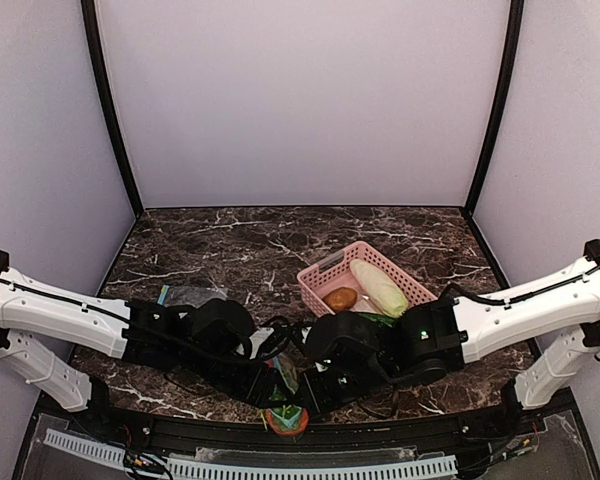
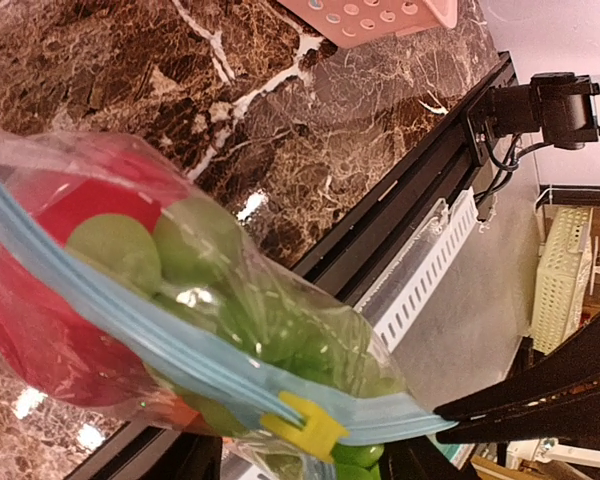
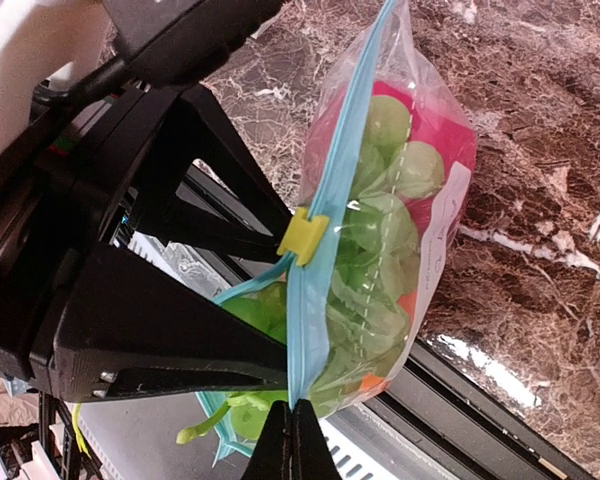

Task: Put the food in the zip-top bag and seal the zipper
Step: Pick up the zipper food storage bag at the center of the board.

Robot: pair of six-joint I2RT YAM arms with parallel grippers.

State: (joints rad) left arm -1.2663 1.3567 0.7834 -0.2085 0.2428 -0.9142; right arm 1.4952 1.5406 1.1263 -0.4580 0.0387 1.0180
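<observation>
Pinching right gripper point(image 3: 291, 415): closed tight on the bottom end of the zipper point(image 3: 300, 330), fingers at the lower edge of the right wrist view.
Left gripper point(image 3: 280, 315): fingers apart, one tip just beside the slider point(image 3: 303, 238), the other lower down near the right gripper; no grip on anything.
Slider: yellow, seated partway along the zipper, about midway.
Zipper: light blue; a single flat strip above the slider, parted below it, one track bent off toward the left gripper.
Zip-top bag point(image 3: 392, 60): clear, white label on one face, between the two grippers at the near edge of the table point(image 1: 240, 240), over the black rail point(image 1: 430, 437); resting or lifted, cannot tell.
Food: inside the bag, with the green grape bunch point(image 3: 380, 200) filling the middle, red fruit point(image 3: 445, 140) behind it, a bit of orange fruit point(image 3: 375, 385) near the pinched end.
Pink basket point(image 1: 320, 272): farther back on the table, holding a pale yellow-green piece point(image 1: 378, 287) and a brown oval piece point(image 1: 342, 298).
Second bag point(image 1: 185, 296): flat on the table to the left, well apart from the rest.
</observation>
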